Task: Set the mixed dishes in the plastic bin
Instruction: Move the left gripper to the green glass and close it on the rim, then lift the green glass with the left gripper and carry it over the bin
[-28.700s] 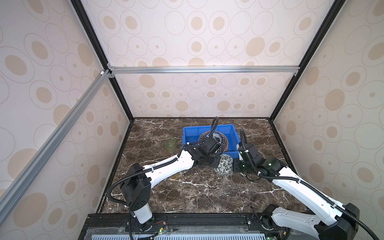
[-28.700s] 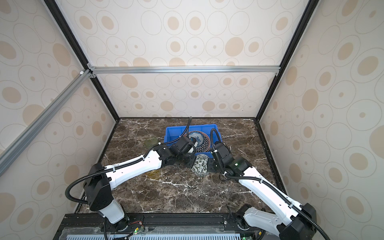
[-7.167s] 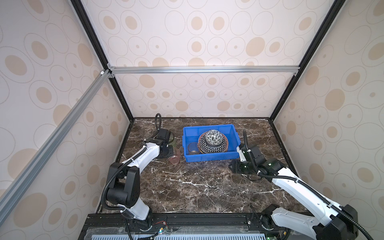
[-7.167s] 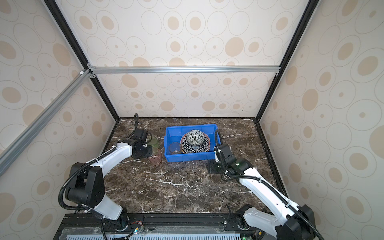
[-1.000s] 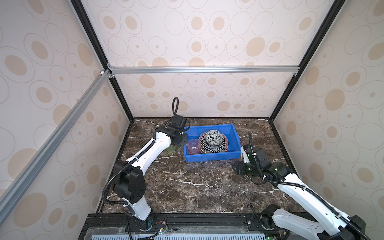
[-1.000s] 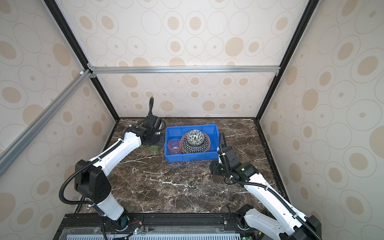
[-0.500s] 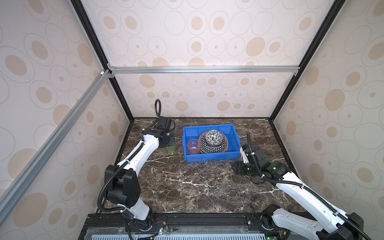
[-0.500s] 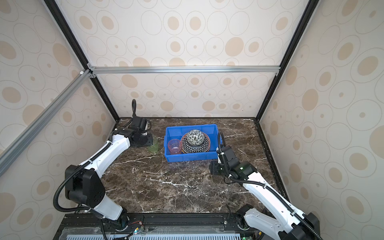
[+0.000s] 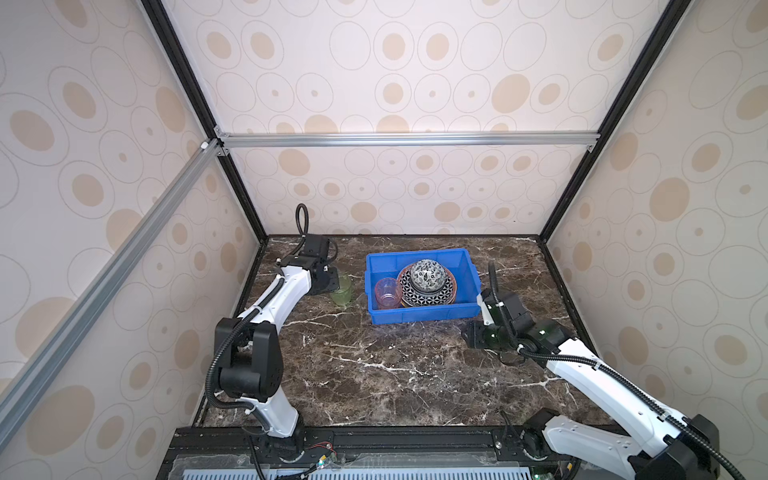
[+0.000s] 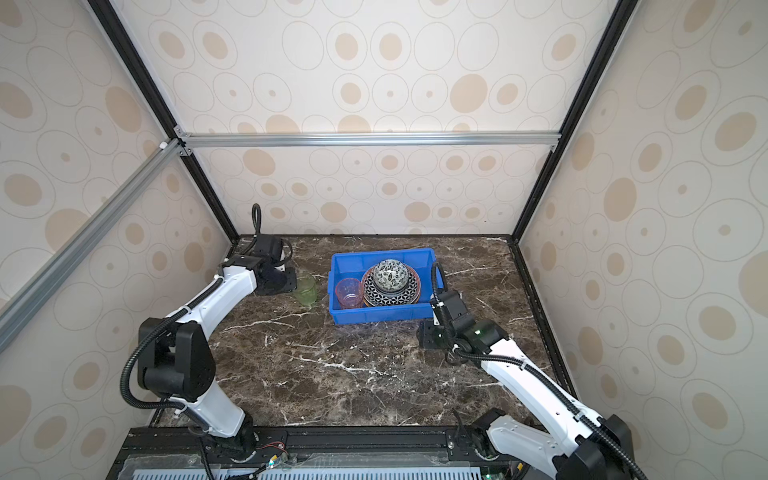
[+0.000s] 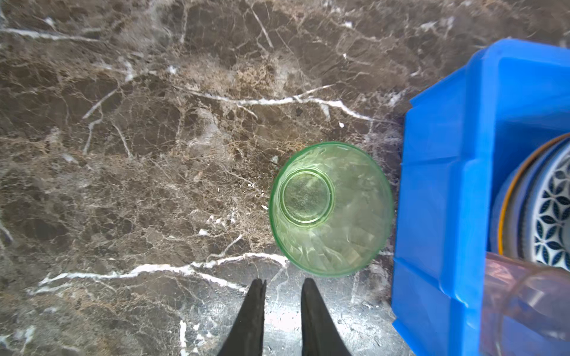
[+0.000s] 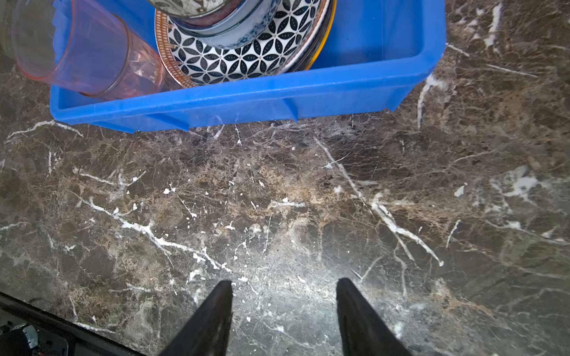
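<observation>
Dishes nearly fill the left and middle of the blue bin (image 9: 419, 318), which stands toward the back of the marble table (image 9: 374, 374), clear of the rear wall and both side walls. Its right end shows bare blue floor. A broad stretch of bare marble lies open in front of the bin, between the two arms.

One green cup (image 11: 331, 209) stands outside on the marble, just beside the bin's left wall; whether it touches that wall cannot be told. The left gripper (image 11: 283, 282) hovers by this cup with its jaws only a narrow slit apart and nothing in them. The cup sits just past the fingertips and off to one side of their line, not between them.

The right gripper (image 12: 284, 282) hangs over bare marble near the bin's front right corner, apart from the front wall, with its jaws about half spread and empty.

Counted: one bin; two cups, the green one outside and one pink cup (image 9: 386, 293) at the bin's left end against the plates. One plate stack is topped by a black-white geometric plate (image 12: 234, 61); the number of plates beneath cannot be told. Two bowls rest on it, a black-white bowl (image 9: 428, 274) over a blue-floral bowl (image 12: 225, 30).
</observation>
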Action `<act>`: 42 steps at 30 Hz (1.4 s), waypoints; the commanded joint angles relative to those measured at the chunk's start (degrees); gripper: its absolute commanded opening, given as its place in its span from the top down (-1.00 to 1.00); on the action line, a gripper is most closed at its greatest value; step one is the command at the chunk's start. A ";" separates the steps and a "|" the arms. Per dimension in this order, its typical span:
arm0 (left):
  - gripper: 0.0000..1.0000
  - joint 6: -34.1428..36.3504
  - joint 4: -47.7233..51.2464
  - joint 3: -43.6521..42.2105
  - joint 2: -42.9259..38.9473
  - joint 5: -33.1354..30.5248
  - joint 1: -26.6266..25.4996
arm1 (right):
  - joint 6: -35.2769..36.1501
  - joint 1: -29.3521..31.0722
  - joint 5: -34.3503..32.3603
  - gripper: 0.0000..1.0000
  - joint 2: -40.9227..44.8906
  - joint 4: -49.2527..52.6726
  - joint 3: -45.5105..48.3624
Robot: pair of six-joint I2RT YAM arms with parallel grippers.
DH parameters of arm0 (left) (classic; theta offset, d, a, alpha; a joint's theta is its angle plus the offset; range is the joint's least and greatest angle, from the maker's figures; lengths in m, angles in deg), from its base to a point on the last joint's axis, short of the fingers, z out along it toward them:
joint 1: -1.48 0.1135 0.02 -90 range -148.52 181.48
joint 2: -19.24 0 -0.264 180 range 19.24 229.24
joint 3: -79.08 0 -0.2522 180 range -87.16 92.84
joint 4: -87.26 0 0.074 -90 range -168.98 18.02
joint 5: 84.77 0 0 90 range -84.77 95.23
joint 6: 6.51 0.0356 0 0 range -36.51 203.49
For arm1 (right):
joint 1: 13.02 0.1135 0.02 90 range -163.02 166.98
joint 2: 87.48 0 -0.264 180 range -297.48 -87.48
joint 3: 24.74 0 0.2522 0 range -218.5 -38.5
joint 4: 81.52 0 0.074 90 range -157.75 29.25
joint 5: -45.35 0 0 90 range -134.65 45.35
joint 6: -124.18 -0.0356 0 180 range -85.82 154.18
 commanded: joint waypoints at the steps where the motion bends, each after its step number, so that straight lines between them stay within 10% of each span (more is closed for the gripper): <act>1: 0.55 1.36 -1.27 1.54 1.36 0.67 0.81 | -0.21 -0.22 -0.21 -0.15 -0.58 0.06 -1.72; 19: 0.54 2.70 -0.24 6.63 9.74 -0.84 1.59 | 0.03 -0.22 -0.91 -0.15 -2.15 -0.03 -2.25; 42: 1.00 2.64 1.61 6.77 8.16 -1.68 1.55 | 0.34 -0.22 -0.21 -0.15 -2.15 0.06 -1.94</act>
